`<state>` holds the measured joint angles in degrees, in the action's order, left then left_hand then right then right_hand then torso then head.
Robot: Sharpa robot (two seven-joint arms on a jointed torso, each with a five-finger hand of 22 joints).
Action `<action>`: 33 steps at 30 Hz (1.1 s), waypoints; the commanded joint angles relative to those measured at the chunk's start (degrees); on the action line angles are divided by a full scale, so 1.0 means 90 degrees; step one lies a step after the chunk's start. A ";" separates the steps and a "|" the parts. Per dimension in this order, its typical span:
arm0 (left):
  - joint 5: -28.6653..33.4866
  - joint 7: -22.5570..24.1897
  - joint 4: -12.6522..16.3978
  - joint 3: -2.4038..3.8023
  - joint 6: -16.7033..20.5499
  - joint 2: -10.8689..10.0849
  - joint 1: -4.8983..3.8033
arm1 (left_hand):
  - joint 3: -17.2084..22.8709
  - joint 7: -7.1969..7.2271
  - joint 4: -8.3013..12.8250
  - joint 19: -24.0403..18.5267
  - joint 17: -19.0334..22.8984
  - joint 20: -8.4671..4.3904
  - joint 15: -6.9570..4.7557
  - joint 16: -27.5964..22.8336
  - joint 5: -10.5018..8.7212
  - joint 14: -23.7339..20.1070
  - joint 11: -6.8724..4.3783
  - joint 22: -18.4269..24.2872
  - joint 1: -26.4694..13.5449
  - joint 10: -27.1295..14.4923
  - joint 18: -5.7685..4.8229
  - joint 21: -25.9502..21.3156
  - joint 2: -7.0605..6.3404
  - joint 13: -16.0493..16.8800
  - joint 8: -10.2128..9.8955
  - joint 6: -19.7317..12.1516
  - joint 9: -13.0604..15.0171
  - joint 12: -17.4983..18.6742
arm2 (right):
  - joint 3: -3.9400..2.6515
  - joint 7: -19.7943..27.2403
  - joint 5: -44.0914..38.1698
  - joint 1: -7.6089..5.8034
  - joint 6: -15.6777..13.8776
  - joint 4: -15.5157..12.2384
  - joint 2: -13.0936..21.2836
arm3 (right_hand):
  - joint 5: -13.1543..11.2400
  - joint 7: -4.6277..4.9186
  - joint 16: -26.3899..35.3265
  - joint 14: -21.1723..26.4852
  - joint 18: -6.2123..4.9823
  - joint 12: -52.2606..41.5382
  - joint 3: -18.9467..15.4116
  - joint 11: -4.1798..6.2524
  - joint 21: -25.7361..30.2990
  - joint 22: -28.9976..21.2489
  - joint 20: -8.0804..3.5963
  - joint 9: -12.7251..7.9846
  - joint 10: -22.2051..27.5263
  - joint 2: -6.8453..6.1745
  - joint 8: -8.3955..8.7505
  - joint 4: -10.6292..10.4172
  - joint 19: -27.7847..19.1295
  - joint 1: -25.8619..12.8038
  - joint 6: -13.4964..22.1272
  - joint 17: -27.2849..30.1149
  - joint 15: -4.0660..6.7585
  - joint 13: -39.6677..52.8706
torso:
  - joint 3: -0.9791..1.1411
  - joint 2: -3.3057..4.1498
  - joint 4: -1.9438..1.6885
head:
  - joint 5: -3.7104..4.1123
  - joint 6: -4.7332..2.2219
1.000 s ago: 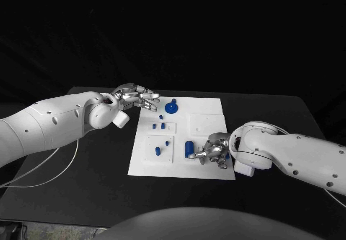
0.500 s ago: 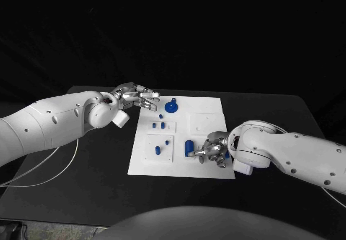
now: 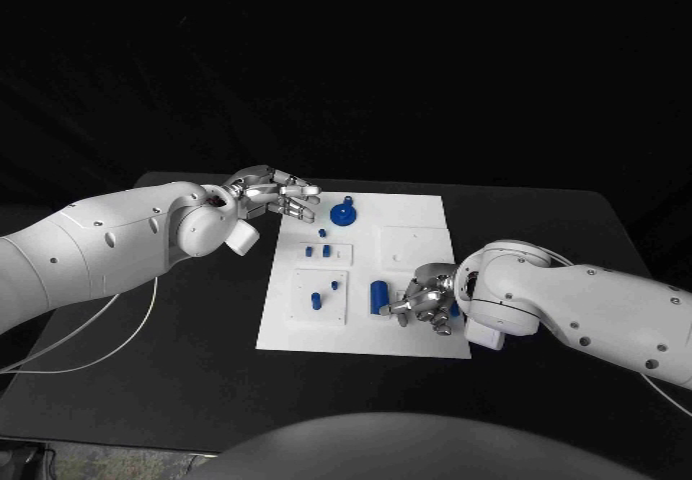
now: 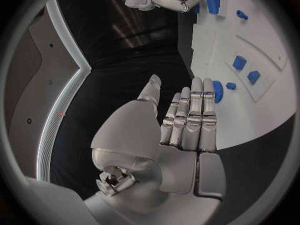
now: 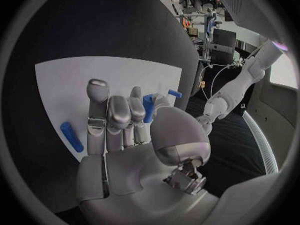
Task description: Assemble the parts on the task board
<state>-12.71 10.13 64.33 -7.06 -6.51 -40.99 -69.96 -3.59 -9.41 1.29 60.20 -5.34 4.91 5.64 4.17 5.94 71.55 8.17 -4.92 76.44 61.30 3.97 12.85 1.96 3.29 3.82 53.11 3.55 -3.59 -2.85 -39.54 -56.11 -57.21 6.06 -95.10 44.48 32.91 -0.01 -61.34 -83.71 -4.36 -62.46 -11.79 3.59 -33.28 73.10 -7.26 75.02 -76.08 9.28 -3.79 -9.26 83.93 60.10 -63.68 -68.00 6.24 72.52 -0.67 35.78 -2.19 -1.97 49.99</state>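
Note:
The white task board [image 3: 418, 240] lies in the middle of the table. A blue cylinder [image 3: 378, 296] stands on its near part. My right hand [image 3: 421, 298] reaches it from the right. In the right wrist view the cylinder [image 5: 148, 108] shows beyond the fingers of that hand [image 5: 125, 120], not held. My left hand [image 3: 271, 196] hovers at the board's far left corner, fingers straight, thumb apart, holding nothing [image 4: 178, 125]. A round blue knob [image 3: 343, 213] stands just right of it.
Two small blue blocks [image 3: 319, 251] sit mid-board. A blue peg [image 3: 335, 286] and an oblong blue piece [image 3: 316, 299] lie on the near left panel. Another blue piece [image 3: 456, 310] shows behind my right hand. Black table surrounds the board.
My right hand has barely moved, staying near the blue cylinder. The left hand and the other parts have not moved.

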 commanded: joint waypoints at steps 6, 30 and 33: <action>-0.0006 0.0021 0.0006 0.0001 -0.0111 0.0014 0.0006 | 0.0014 -0.0007 -0.0040 -0.0031 -0.0010 0.0002 0.0016 -0.0011 0.0023 -0.0044 0.0003 0.0010 -0.0042 -0.0050 -0.0051 -0.0021 0.0039 0.0009 -0.0010 -0.0058 -0.0003 -0.0002 | 0.0004 -0.0018 0.0021 0.0008 0.0125 0.0013 -0.0001 | 0.0035 -0.0038 -0.0018 -0.0013 0.0073 -0.0024 0.0072 0.0025 -0.0010 -0.0001 -0.0061 0.0127 -0.0040 -0.0015 -0.0005 0.0002 0.0313 0.0069 -0.0012 0.0001 0.0042 0.0012 | 0.0005 0.0012 0.0005 | -0.0003 0.0001; -0.0006 0.0007 -0.0008 -0.0006 -0.0134 0.0022 0.0007 | 0.0015 -0.0008 -0.0039 -0.0032 -0.0009 0.0004 0.0017 -0.0012 0.0026 -0.0049 0.0004 0.0011 -0.0041 -0.0053 -0.0051 -0.0024 0.0034 0.0009 -0.0011 -0.0065 -0.0004 -0.0003 | 0.0004 0.0096 0.0017 0.0007 0.0158 -0.0070 0.0132 | -0.2058 -0.0014 -0.0016 -0.0014 0.0071 -0.0029 0.1173 0.0015 -0.0013 0.0001 -0.0050 0.0130 -0.0067 -0.1093 -0.0002 0.1130 0.0314 -0.0058 -0.0147 0.0001 0.0030 0.0023 | 0.0012 0.0001 -0.0005 | -0.0014 0.0001; -0.0007 0.0004 -0.0005 -0.0008 -0.0125 0.0011 0.0007 | 0.0015 -0.0008 -0.0039 -0.0032 -0.0009 0.0004 0.0017 -0.0012 0.0026 -0.0049 0.0004 0.0011 -0.0041 -0.0053 -0.0051 -0.0024 0.0034 0.0009 -0.0011 -0.0065 -0.0004 -0.0003 | -0.0004 0.0113 0.0047 0.0004 0.0150 -0.0153 0.0267 | -0.2047 -0.0016 -0.0023 -0.0016 0.0075 -0.0045 0.1172 0.0010 -0.0032 0.0008 -0.0050 0.0132 -0.0076 -0.1112 -0.0004 0.1096 0.0315 -0.0086 -0.0147 -0.0003 0.0031 0.0032 | 0.0015 -0.0001 -0.0004 | -0.0026 0.0001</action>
<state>-12.73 9.94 64.18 -7.16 -6.86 -40.93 -69.96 -3.59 -9.61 1.29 60.20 -5.34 4.91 5.64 4.17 5.94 71.55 8.17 -4.88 76.44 61.30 3.97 12.85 1.96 3.29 3.82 52.91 3.55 -3.59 -2.83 -39.25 -55.86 -57.21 6.52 -96.15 46.59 14.65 -0.23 -61.34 -83.84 -4.37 -62.60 -1.54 3.80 -33.27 73.11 -7.47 75.01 -76.28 -0.24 -3.77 0.72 84.14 59.20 -64.71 -68.00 6.35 72.70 -0.58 35.79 -2.22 -2.13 50.00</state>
